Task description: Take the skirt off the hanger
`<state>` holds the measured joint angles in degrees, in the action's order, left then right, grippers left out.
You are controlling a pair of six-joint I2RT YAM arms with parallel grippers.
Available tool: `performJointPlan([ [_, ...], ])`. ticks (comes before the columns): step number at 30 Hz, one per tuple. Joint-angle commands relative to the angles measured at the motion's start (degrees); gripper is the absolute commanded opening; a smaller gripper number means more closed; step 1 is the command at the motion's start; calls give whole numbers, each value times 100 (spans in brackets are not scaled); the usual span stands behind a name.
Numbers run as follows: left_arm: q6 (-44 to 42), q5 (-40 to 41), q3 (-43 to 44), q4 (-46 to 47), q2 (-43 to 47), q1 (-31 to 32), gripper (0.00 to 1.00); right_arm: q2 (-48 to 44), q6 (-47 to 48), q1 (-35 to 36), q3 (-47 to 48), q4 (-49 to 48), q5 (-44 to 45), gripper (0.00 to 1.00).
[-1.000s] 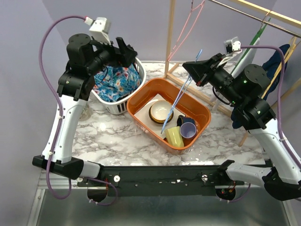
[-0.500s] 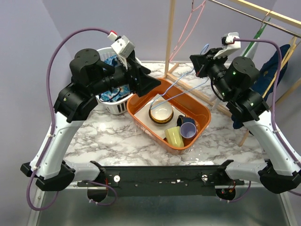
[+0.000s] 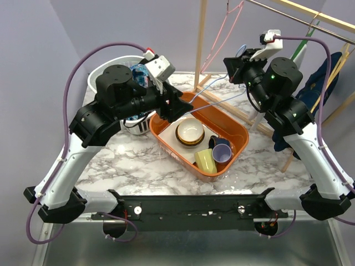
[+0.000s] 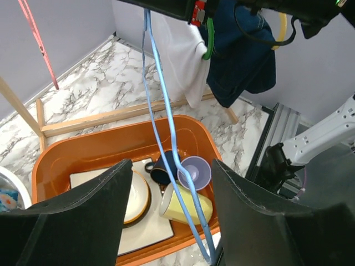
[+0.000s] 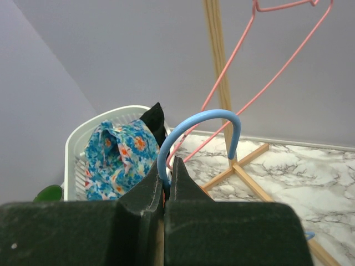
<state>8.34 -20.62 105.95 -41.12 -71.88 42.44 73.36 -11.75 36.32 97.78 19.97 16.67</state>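
The blue floral skirt (image 5: 119,152) lies bunched in the white laundry basket (image 5: 75,145), off the hanger; in the top view the skirt (image 3: 138,71) shows behind my left arm. My right gripper (image 5: 168,166) is shut on the neck of the bare blue wire hanger (image 5: 194,119) and holds it in the air over the orange tub (image 3: 239,131). My left gripper (image 4: 171,166) is open, its fingers (image 4: 83,216) either side of the hanger's lower wires (image 4: 166,122) without touching them. In the top view the left gripper (image 3: 176,108) is at the hanger's (image 3: 219,100) low end.
The orange tub (image 4: 61,152) holds a bowl (image 3: 190,131), a yellow cup (image 3: 205,160), a purple cup (image 3: 222,153) and a dark mug. The rack's rail (image 3: 199,39) carries a pink hanger (image 5: 266,83). Navy (image 4: 244,61) and white (image 4: 177,55) garments hang on the right.
My left arm swung right from the basket to the tub, and its open jaws now straddle the hanger. My right gripper shifted the hanger and turned it more level.
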Motion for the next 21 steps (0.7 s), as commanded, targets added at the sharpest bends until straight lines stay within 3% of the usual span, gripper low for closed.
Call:
performJointPlan([
  [1,-578,1032,39,-141,-98,475,68,143,-152,51,329,139,30,1],
  [4,-772,1411,232,-273,-299,695,68,240,-161,60,452,218,56,1],
  [7,-799,1754,391,-335,-476,853,61,266,-152,69,488,262,82,1],
  [10,-1045,2017,488,-396,-599,994,45,231,-152,77,383,227,65,1],
  [11,-1071,2018,531,-405,-617,1038,32,214,-135,77,365,210,65,1],
  [13,-1097,2272,523,-370,-635,1091,15,196,-126,77,339,201,21,1],
  [14,-1089,2317,471,-335,-617,1109,0,187,-91,77,339,183,-5,1],
  [16,-1097,2387,365,-213,-556,1118,0,144,-91,86,338,166,-58,1],
  [18,-1115,2475,216,-168,-512,1127,0,100,-73,77,373,157,-128,21],
  [19,-1106,2536,172,-98,-468,1127,0,64,-82,77,391,157,-155,36],
  [20,-1080,2667,84,-71,-442,1135,0,-23,-108,77,400,157,-172,61],
  [21,-1071,2703,23,-36,-415,1127,0,-85,-126,77,409,157,-164,69],
])
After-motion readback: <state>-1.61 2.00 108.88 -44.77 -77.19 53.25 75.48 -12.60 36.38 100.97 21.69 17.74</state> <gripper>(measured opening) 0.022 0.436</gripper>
